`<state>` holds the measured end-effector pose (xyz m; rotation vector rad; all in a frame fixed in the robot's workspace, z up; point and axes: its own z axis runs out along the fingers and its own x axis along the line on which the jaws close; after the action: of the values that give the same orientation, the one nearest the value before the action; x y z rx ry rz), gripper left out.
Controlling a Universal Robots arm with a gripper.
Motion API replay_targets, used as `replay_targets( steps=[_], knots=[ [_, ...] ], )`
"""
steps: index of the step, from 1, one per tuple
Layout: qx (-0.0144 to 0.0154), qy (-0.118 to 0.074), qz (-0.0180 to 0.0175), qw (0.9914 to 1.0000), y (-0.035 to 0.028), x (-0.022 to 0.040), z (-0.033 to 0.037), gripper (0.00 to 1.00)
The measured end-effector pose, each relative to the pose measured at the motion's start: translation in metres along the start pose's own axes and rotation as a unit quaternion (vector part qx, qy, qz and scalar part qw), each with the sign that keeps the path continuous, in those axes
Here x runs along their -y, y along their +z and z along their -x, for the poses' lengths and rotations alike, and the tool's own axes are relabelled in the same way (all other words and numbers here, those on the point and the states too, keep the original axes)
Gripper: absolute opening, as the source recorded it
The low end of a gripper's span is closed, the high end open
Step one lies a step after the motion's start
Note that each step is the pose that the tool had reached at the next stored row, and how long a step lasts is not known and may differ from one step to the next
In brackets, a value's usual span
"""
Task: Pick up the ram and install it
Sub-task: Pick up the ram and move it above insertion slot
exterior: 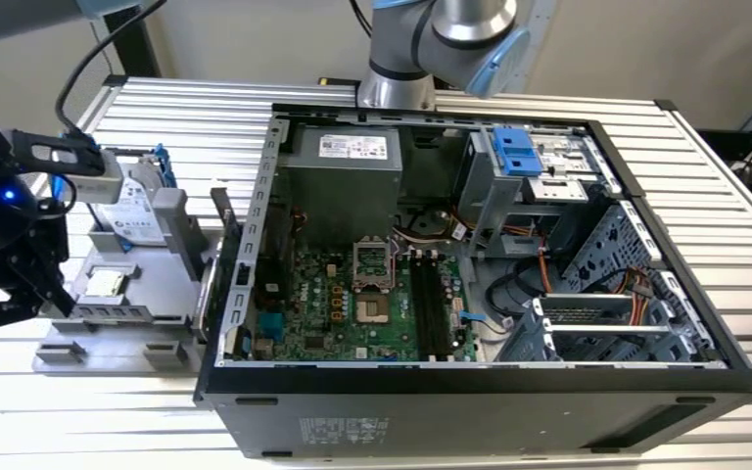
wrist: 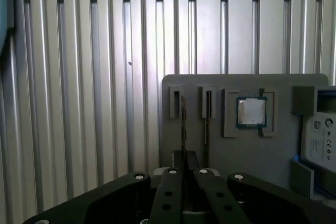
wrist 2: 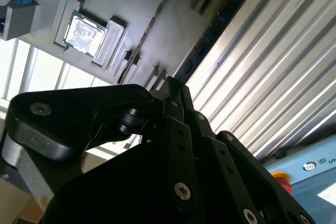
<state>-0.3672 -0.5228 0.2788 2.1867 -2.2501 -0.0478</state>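
The gripper (wrist: 185,156) hangs over the grey parts holder (wrist: 236,161) at the exterior view's left, well apart from the open computer case (exterior: 481,392). Its fingers are pressed together on the ram (wrist: 182,124) – the thin stick is held on edge, clear of the holder's narrow slots (seen edge-on in the first wrist view). A square processor chip (wrist: 251,112) sits in a pocket nearby – all on the ribbed metal table (wrist: 79,103).

Open computer case (exterior: 481,416), grey fixture (exterior: 89,354)
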Motion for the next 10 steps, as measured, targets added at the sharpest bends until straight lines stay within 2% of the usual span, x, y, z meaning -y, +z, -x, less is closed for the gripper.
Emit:
replay_targets(
  steps=[10],
  knots=[
    [0.0,0.0,0.0,1.0,-0.0192,-0.0006,0.0005,0.0]
  ],
)
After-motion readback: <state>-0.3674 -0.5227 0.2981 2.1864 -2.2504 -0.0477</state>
